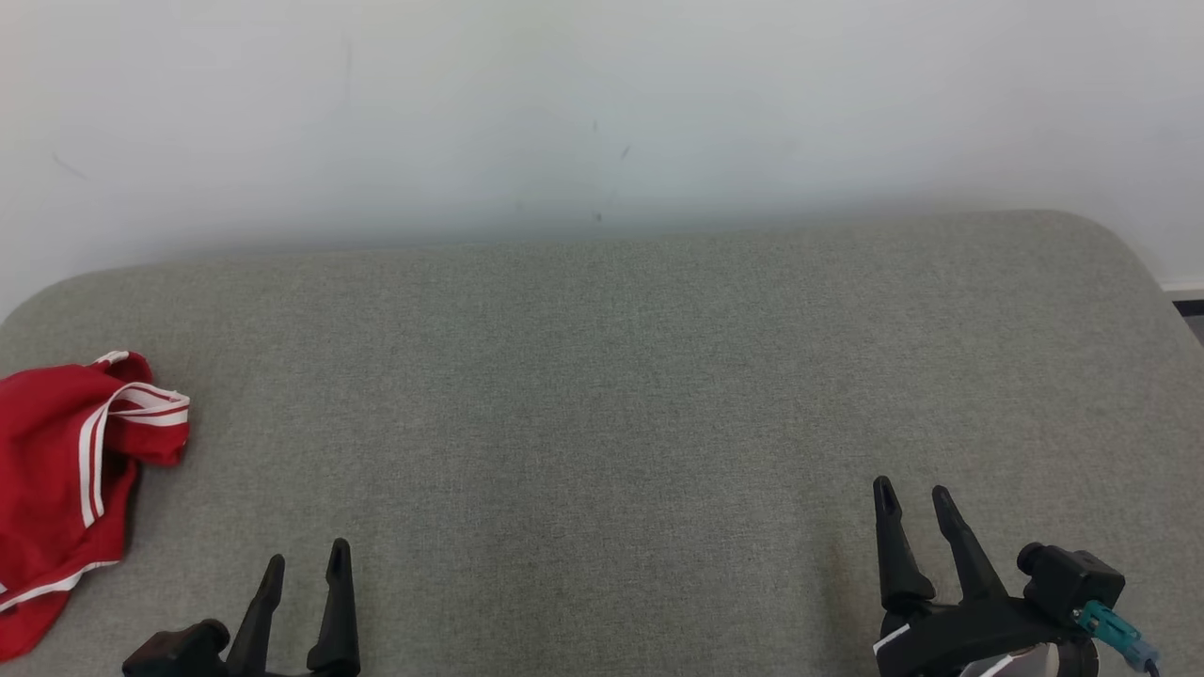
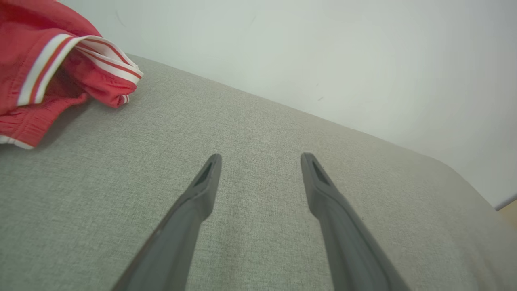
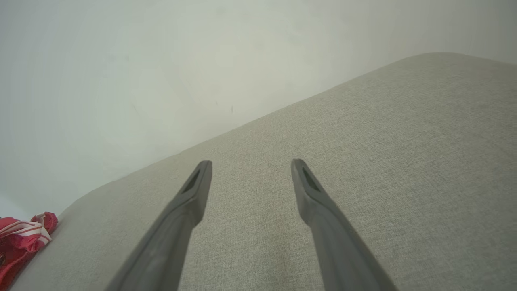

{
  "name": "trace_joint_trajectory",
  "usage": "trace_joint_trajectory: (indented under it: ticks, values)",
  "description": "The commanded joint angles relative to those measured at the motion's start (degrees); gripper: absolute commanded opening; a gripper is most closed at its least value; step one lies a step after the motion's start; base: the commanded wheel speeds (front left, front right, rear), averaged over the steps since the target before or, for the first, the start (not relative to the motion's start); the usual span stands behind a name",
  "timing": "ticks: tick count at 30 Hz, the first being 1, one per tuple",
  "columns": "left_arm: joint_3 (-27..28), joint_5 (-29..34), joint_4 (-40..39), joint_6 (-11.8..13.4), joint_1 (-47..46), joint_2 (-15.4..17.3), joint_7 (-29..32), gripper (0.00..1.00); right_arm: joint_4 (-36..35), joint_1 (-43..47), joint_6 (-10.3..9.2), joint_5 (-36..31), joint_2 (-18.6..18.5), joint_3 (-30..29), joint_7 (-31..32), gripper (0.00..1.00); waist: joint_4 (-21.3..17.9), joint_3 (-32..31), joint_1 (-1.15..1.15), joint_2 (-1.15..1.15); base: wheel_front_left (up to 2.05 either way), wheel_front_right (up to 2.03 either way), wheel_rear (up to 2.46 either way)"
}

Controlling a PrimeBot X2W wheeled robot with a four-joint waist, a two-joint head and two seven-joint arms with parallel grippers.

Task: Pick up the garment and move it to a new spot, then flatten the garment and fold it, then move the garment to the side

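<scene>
Left claw (image 1: pixel 308 552) and right claw (image 1: pixel 911 486) gape above cushion (image 1: pixel 602 376); garment (image 1: pixel 56 470) hugs left edge.

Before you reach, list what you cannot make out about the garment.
Head view: garment left part cut off by the left edge.
Left wrist view: cut by top and left edges.
Right wrist view: small, cut off at the lower-left corner.
Its own folds hide its type.
</scene>
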Motion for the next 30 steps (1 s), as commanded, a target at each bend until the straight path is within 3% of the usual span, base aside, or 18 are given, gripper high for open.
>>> trace_joint_trajectory:
  ticks: [1,12,30]
  values:
    - [-0.02,1.85,-0.27,-0.08,0.06,0.33,-0.69,1.00,-0.14,-0.97,-0.08,-2.12,-0.02,-0.12,-0.61,1.00,-0.05,0.03,-0.01,0.00,0.00,0.00,0.00]
    - [0.96,9.56,0.55,-0.10,0.45,-0.11,-2.07,1.00,0.66,-0.90,-0.09,-10.59,0.70,-2.87,-2.03,1.00,-0.49,-0.04,-0.01,0.00,0.00,0.00,0.00]
    - [2.16,19.91,0.95,-0.05,1.51,-0.71,-4.14,1.00,2.00,-0.11,-0.10,-20.74,0.25,-1.71,-4.16,1.00,-0.94,-0.56,-0.01,0.00,0.00,0.00,0.00]
